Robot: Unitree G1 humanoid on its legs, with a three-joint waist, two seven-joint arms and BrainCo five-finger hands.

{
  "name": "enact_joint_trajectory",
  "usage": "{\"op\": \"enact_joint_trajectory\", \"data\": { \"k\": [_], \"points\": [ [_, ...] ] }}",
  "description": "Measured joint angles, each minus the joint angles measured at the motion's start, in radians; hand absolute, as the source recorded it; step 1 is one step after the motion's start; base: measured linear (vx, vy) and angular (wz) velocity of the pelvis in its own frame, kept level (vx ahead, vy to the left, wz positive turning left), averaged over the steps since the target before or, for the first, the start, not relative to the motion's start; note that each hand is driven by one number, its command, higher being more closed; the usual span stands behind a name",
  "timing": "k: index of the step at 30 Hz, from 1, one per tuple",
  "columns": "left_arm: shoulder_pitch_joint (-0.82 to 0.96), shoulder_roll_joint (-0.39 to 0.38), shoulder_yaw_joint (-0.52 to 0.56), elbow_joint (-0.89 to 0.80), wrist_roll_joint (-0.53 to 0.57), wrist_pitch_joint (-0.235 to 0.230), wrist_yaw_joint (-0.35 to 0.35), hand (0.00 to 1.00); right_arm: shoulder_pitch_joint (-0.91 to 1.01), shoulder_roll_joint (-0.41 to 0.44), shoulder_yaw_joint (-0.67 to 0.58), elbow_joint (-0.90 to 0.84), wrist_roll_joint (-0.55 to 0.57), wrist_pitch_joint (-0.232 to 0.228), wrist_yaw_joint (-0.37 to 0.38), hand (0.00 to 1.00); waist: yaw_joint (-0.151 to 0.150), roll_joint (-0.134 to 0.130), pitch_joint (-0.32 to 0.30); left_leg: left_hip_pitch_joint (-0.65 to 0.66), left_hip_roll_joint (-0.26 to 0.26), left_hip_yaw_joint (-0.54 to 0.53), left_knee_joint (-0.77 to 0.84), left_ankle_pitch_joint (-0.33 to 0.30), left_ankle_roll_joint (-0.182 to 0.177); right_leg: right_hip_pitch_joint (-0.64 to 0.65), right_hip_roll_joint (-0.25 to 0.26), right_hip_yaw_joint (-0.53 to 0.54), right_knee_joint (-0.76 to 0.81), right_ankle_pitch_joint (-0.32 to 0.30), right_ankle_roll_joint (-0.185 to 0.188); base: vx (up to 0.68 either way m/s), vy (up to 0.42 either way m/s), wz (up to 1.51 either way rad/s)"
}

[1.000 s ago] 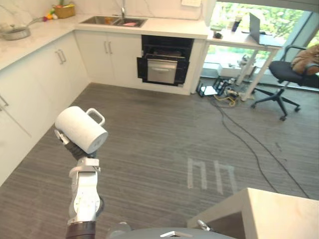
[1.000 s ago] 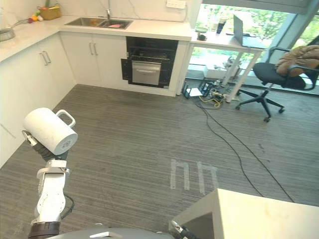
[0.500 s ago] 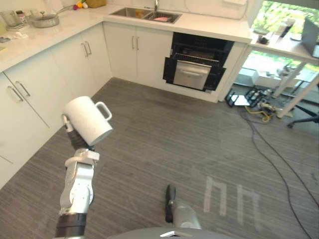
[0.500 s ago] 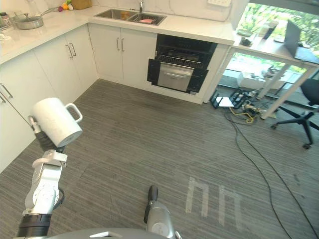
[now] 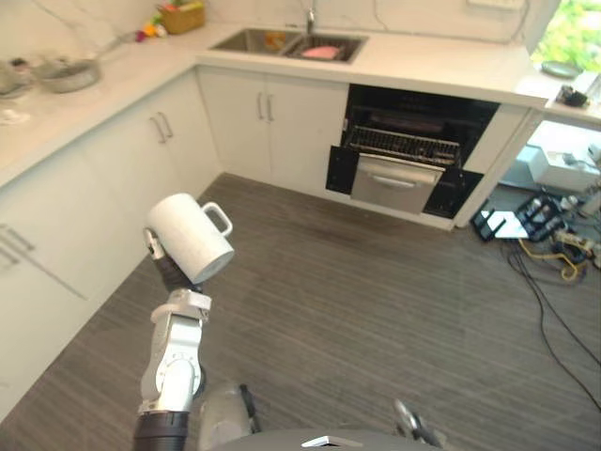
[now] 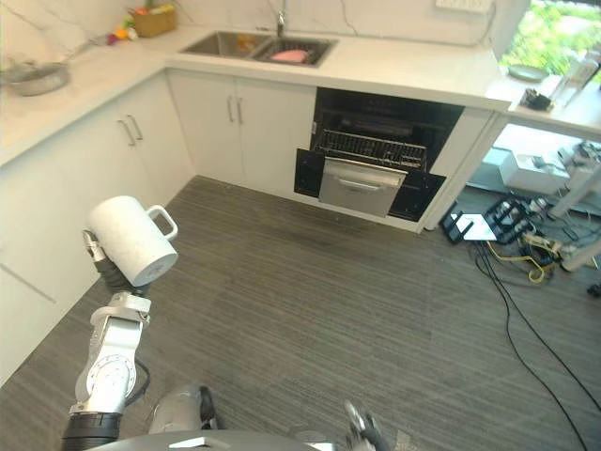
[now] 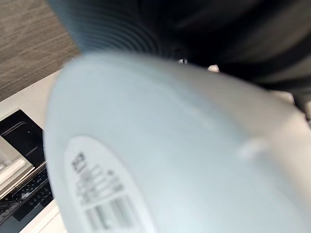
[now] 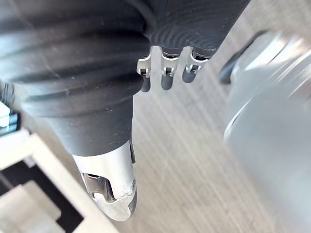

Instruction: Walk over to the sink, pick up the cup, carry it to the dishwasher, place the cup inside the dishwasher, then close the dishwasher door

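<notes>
A white cup (image 5: 188, 237) with a handle lies tilted in my left hand (image 5: 169, 274), which is shut on it from below, raised above the grey floor near the left cabinets. In the left wrist view the cup's labelled base (image 7: 160, 165) sits close under the dark cover. The dishwasher (image 5: 406, 150) stands open under the counter ahead, its wire rack (image 5: 404, 146) showing and its silver front (image 5: 398, 183) pulled out. The sink (image 5: 286, 41) lies in the counter to its left. My right hand (image 8: 165, 73) hangs over the floor, fingers relaxed, holding nothing.
White cabinets (image 5: 103, 178) run along the left and back. A pan (image 5: 61, 73) and a fruit basket (image 5: 183, 16) stand on the counter. Cables and power strips (image 5: 549, 235) lie on the floor at the right. The striped floor (image 5: 376, 291) stretches between me and the dishwasher.
The camera has moved closer and turned, so the dishwasher looks nearer and farther to the right. The cup stays held in my left hand.
</notes>
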Motion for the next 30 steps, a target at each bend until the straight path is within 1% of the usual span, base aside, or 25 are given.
{"op": "enact_joint_trajectory", "data": {
  "k": [1,2,3,5,6,7,8,9,10,11,12,13,14,15,17,18,20,22,23,24,25,26,27,28,30],
  "points": [
    [0.001,-0.005,-0.002,-0.026,0.000,-0.003,-0.002,1.00,-0.002,-0.018,0.028,-0.033,0.004,-0.015,-0.005,0.00,0.008,0.034,0.002,-0.003,0.020,0.002,-0.092,0.016,-0.008,0.051,0.023,0.001,0.001,-0.048,0.043,0.60,0.225,-0.80],
    [-0.011,0.013,0.010,-0.015,-0.001,-0.007,-0.001,1.00,-0.018,-0.012,0.046,-0.033,0.010,-0.016,-0.019,0.00,0.018,0.032,0.001,0.001,0.011,-0.005,-0.007,0.115,0.041,0.112,-0.013,-0.014,0.019,-0.124,0.079,0.60,0.253,-0.60],
    [-0.019,0.023,0.020,0.001,-0.001,-0.007,-0.001,1.00,-0.025,-0.007,0.055,-0.023,0.010,-0.012,-0.023,0.00,0.013,0.016,-0.001,-0.007,-0.003,-0.006,0.047,0.123,0.048,0.130,-0.039,-0.026,0.039,-0.141,0.081,0.73,0.339,-0.09],
    [-0.029,0.012,0.044,0.009,-0.001,-0.002,-0.007,1.00,-0.027,-0.004,0.061,-0.013,0.020,0.000,-0.032,0.00,-0.001,-0.024,-0.008,-0.016,-0.085,-0.027,0.161,0.084,0.109,0.102,-0.139,-0.072,0.224,-0.148,0.066,0.70,0.369,0.36],
    [-0.029,0.012,0.051,0.004,0.000,-0.001,-0.008,1.00,-0.022,-0.004,0.061,-0.013,0.020,0.010,-0.038,0.00,0.001,-0.037,-0.006,-0.006,-0.117,-0.030,0.169,0.072,0.127,0.083,-0.170,-0.077,0.295,-0.137,0.066,0.57,0.301,0.34],
    [-0.033,0.013,0.072,0.001,0.004,0.005,-0.010,1.00,-0.014,0.005,0.056,-0.001,0.019,0.025,-0.048,0.00,0.004,-0.070,-0.003,0.032,-0.174,-0.013,0.166,0.044,0.167,0.042,-0.239,-0.077,0.439,-0.088,0.093,0.46,0.213,0.28],
    [-0.034,0.014,0.082,0.001,0.012,0.006,-0.013,1.00,-0.011,0.010,0.051,0.010,0.018,0.029,-0.049,0.00,0.005,-0.086,-0.006,0.051,-0.200,-0.004,0.163,0.026,0.186,0.021,-0.272,-0.076,0.510,-0.042,0.121,0.57,0.229,0.31],
    [-0.034,0.018,0.088,0.002,0.031,0.007,-0.018,1.00,-0.004,0.020,0.052,0.020,0.017,0.033,-0.050,0.00,0.009,-0.103,-0.003,0.099,-0.243,-0.007,0.148,-0.012,0.199,-0.018,-0.324,-0.071,0.635,0.093,0.168,0.53,0.162,0.19],
    [-0.033,0.030,0.089,0.008,0.042,0.008,-0.020,1.00,0.011,0.036,0.054,0.019,0.014,0.027,-0.050,0.00,0.014,-0.106,0.005,0.172,-0.269,-0.009,0.094,-0.021,0.203,-0.083,-0.346,-0.063,0.786,0.136,0.159,0.50,0.138,0.06],
    [-0.032,0.033,0.090,0.011,0.043,0.008,-0.020,1.00,0.011,0.040,0.053,0.010,0.007,0.006,-0.050,0.00,0.016,-0.103,0.009,0.216,-0.279,-0.012,0.051,-0.020,0.201,-0.126,-0.351,-0.071,0.855,0.115,0.128,0.43,0.107,-0.19],
    [-0.031,0.033,0.089,0.013,0.043,0.008,-0.021,1.00,0.009,0.035,0.063,-0.013,0.005,-0.022,-0.051,0.00,0.015,-0.088,0.015,0.314,-0.286,-0.017,-0.041,-0.016,0.195,-0.200,-0.346,-0.127,0.941,0.060,0.050,0.37,0.104,-0.36],
    [-0.033,0.034,0.076,0.013,0.043,0.006,-0.023,1.00,0.018,0.036,0.072,-0.044,0.003,-0.043,-0.056,0.00,0.007,-0.068,0.015,0.391,-0.286,-0.032,-0.117,-0.010,0.186,-0.277,-0.320,-0.196,0.938,0.000,0.008,0.36,0.104,-0.39],
    [-0.036,0.037,0.071,0.013,0.043,0.006,-0.025,1.00,0.026,0.039,0.081,-0.068,0.003,-0.051,-0.061,0.00,-0.001,-0.056,0.016,0.419,-0.283,-0.036,-0.143,-0.009,0.185,-0.318,-0.297,-0.219,0.901,-0.030,0.000,0.37,0.097,-0.26],
    [-0.054,0.046,0.061,0.021,0.043,0.006,-0.026,1.00,0.044,0.049,0.093,-0.109,0.003,-0.057,-0.064,0.00,-0.024,-0.047,0.015,0.448,-0.274,-0.037,-0.171,-0.011,0.188,-0.389,-0.247,-0.260,0.739,-0.064,0.009,0.38,0.051,0.06],
    [-0.097,0.063,0.034,0.044,0.044,0.007,-0.026,1.00,0.080,0.075,0.090,-0.112,0.000,-0.039,-0.065,0.00,-0.056,-0.065,0.007,0.480,-0.272,-0.052,-0.200,-0.027,0.196,-0.433,-0.163,-0.298,0.209,0.055,0.065,0.41,-0.006,0.36],
    [-0.099,0.069,0.023,0.043,0.044,0.005,-0.027,1.00,0.101,0.094,0.078,-0.113,0.006,-0.036,-0.066,0.00,-0.069,-0.083,0.002,0.496,-0.286,-0.058,-0.211,-0.035,0.194,-0.457,-0.158,-0.298,0.056,0.113,0.087,0.47,-0.069,0.42],
    [-0.094,0.072,0.002,0.076,0.043,0.005,-0.021,1.00,0.164,0.093,0.057,-0.075,-0.013,-0.034,-0.086,0.00,-0.071,-0.092,0.001,0.558,-0.285,-0.084,-0.180,-0.107,0.188,-0.470,-0.158,-0.289,0.032,0.173,0.058,0.48,-0.088,0.31],
    [-0.084,0.067,-0.006,0.077,0.043,0.003,-0.019,1.00,0.190,0.094,0.048,-0.063,-0.011,-0.034,-0.102,0.00,-0.073,-0.074,0.000,0.578,-0.270,-0.093,-0.139,-0.171,0.181,-0.460,-0.140,-0.258,0.051,0.181,0.037,0.64,-0.171,0.10],
    [-0.071,0.062,-0.030,0.077,0.042,-0.012,-0.019,1.00,0.230,0.093,0.018,-0.063,0.010,-0.023,-0.128,0.00,-0.067,-0.044,-0.037,0.585,-0.220,-0.090,-0.038,-0.302,0.150,-0.451,-0.079,-0.182,0.135,0.173,-0.027,0.66,-0.195,-0.01],
    [-0.058,0.053,-0.043,0.079,0.042,-0.016,-0.018,1.00,0.239,0.088,0.001,-0.064,0.011,-0.016,-0.132,0.00,-0.070,-0.016,-0.057,0.593,-0.187,-0.082,-0.023,-0.328,0.129,-0.447,-0.054,-0.192,0.156,0.177,-0.044,0.85,-0.255,0.11],
    [-0.051,0.043,-0.060,0.073,0.042,-0.018,-0.021,1.00,0.244,0.087,-0.037,-0.050,0.008,-0.017,-0.138,0.00,-0.077,-0.016,-0.057,0.541,-0.138,-0.052,0.228,-0.356,0.088,-0.423,-0.055,-0.216,0.217,0.160,-0.048,0.66,-0.221,0.25],
    [-0.037,0.022,-0.085,0.082,0.043,-0.020,-0.020,1.00,0.252,0.069,-0.039,-0.048,0.007,-0.024,-0.136,0.00,-0.092,0.015,-0.058,0.412,-0.042,-0.035,0.546,-0.281,0.048,-0.389,-0.038,-0.242,0.241,0.118,-0.055,0.80,-0.258,0.25],
    [-0.030,0.007,-0.096,0.082,0.043,-0.016,-0.020,1.00,0.256,0.061,-0.040,-0.050,0.005,-0.033,-0.135,0.00,-0.088,0.027,-0.061,0.361,0.001,-0.029,0.669,-0.196,0.048,-0.363,-0.022,-0.243,0.230,0.099,-0.055,0.65,-0.177,0.10],
    [-0.033,-0.010,-0.117,0.083,0.043,-0.013,-0.020,1.00,0.252,0.053,-0.050,-0.056,-0.005,-0.049,-0.136,0.00,-0.086,0.041,-0.056,0.276,0.058,-0.032,0.836,-0.174,0.058,-0.294,0.002,-0.239,0.190,0.070,-0.052,0.69,-0.107,-0.04],
    [-0.051,0.000,-0.115,0.083,0.094,-0.006,-0.030,1.00,0.215,0.049,-0.080,-0.057,-0.014,-0.084,-0.157,0.00,-0.084,0.024,-0.045,0.198,0.070,-0.019,0.834,-0.209,0.085,-0.186,0.000,-0.210,0.106,0.053,-0.041,0.64,-0.080,-0.34]
  ]
}}
